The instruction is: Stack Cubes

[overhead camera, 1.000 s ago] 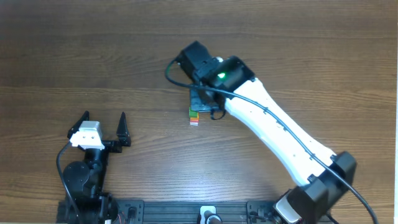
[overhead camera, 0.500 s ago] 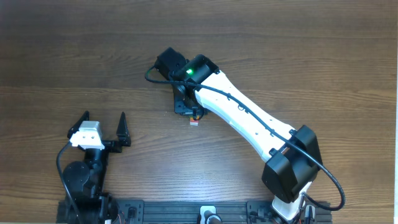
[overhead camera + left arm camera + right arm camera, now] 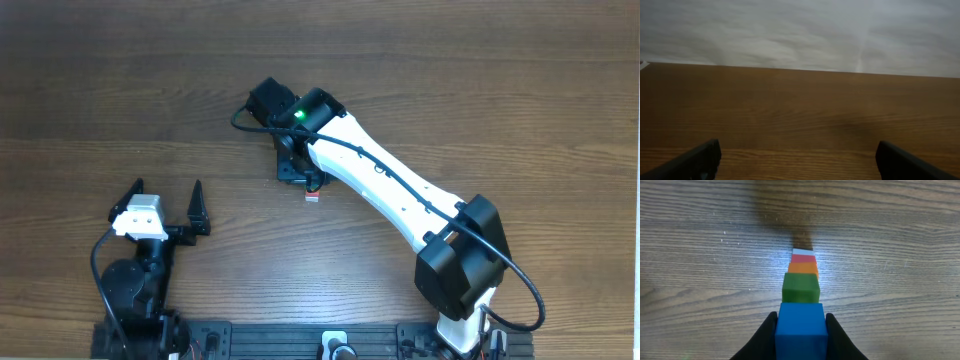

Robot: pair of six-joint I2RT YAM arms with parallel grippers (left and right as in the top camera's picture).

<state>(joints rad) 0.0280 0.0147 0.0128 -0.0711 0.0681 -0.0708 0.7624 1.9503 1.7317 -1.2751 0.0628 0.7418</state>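
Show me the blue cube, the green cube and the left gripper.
blue cube [image 3: 801,321], right wrist view, its top face.
green cube [image 3: 800,285], right wrist view, its top face.
left gripper [image 3: 167,185], top view, midway between its fingertips.

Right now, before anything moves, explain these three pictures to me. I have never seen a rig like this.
These are two robot arms on a wooden table. One picture looks down from overhead; the other two come from cameras on each arm's wrist. From overhead, the left gripper sits open near its base, holding nothing; its own camera sees bare tabletop. The right gripper is out at the middle, shut on a blue cube. Directly below it stands a column: green cube, orange cube, red cube, white cube at the bottom. Whether blue already rests on green I cannot tell.
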